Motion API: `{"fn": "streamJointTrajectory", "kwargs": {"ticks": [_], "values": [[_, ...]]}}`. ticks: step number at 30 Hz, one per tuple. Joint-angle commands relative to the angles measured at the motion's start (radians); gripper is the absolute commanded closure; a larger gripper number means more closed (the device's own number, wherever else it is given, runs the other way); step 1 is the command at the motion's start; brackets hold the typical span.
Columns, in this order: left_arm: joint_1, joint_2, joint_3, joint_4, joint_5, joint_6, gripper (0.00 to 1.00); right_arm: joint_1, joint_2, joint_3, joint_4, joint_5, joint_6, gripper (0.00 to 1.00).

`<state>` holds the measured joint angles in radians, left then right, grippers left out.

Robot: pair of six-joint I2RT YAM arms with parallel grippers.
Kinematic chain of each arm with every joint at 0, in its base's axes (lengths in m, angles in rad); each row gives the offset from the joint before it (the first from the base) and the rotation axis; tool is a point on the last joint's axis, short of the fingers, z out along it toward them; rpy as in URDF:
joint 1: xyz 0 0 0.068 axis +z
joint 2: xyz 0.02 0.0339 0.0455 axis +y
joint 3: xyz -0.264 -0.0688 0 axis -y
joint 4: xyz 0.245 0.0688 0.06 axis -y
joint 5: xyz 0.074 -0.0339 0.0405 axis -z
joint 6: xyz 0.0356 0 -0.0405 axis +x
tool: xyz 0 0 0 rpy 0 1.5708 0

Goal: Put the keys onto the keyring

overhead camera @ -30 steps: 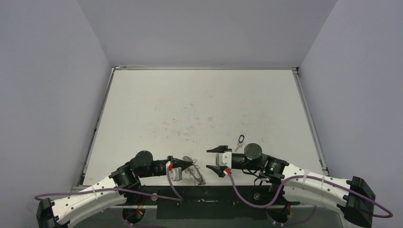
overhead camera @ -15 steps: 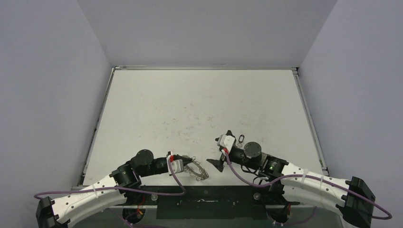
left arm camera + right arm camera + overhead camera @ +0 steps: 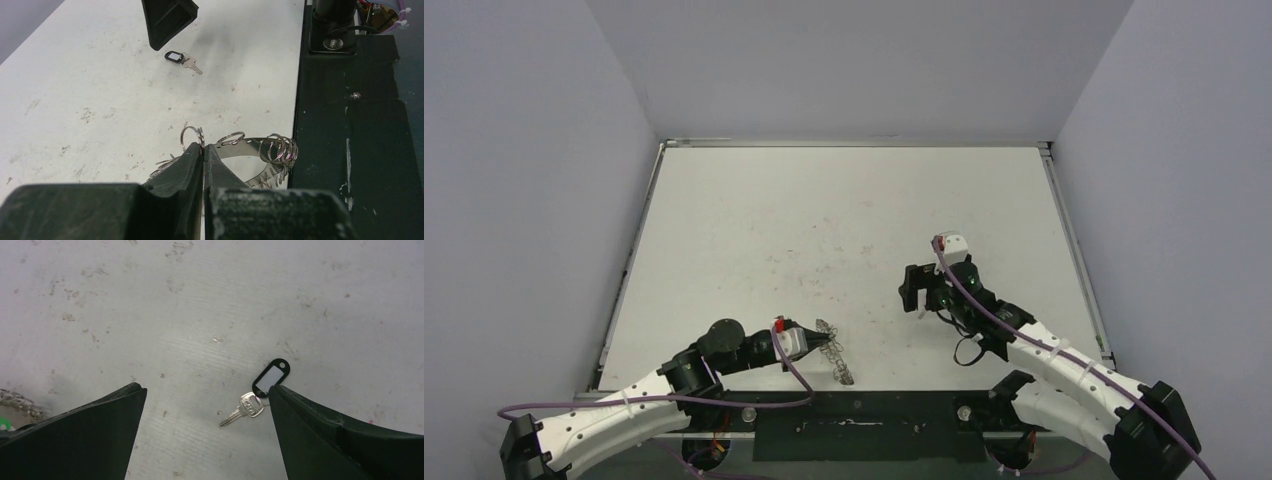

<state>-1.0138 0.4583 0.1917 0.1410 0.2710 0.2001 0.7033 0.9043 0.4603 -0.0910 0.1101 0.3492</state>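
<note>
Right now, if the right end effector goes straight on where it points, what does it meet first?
Likely the keys on the table: the right end effector points down, open, straddling them. They lie off-centre, near one finger, which may touch the black tag first; depth unclear.

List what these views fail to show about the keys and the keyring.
- Top view: the keys lie hidden under the right gripper.
- Left wrist view: the shut left gripper covers the keyring's near arc.
- Right wrist view: left edge cuts off the keyring; the tag's label is too small to read.
</note>
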Motion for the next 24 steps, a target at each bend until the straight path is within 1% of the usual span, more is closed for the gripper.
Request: {"fn": "streamJointTrajectory", "kwargs": {"ticks": [1, 8, 10, 14, 17, 21, 22, 24], "values": [[-0.007, -0.006, 0.000, 0.107, 0.002, -0.046, 1.00, -0.140, 0.048, 0.001, -0.067, -0.196, 0.110, 0.02], [-0.006, 0.003, -0.011, 0.125, 0.007, -0.055, 1.00, -0.339, 0.067, -0.066, -0.041, -0.381, 0.167, 0.02], [-0.007, 0.008, -0.012, 0.128, 0.007, -0.056, 1.00, -0.389, 0.073, -0.086, -0.018, -0.437, 0.179, 0.06], [-0.007, 0.018, -0.011, 0.136, 0.008, -0.056, 1.00, -0.476, 0.109, -0.116, 0.014, -0.523, 0.195, 0.20], [-0.007, 0.026, -0.009, 0.140, 0.013, -0.058, 1.00, -0.520, 0.156, -0.120, 0.024, -0.543, 0.210, 0.30], [-0.009, 0.032, -0.011, 0.148, 0.014, -0.061, 1.00, -0.573, 0.263, -0.107, 0.044, -0.580, 0.221, 0.52], [-0.009, 0.034, -0.011, 0.150, 0.015, -0.059, 1.00, -0.583, 0.293, -0.103, 0.049, -0.589, 0.224, 0.56], [-0.009, 0.032, -0.011, 0.150, 0.013, -0.058, 1.00, -0.601, 0.350, -0.092, 0.053, -0.608, 0.218, 0.61]]}}
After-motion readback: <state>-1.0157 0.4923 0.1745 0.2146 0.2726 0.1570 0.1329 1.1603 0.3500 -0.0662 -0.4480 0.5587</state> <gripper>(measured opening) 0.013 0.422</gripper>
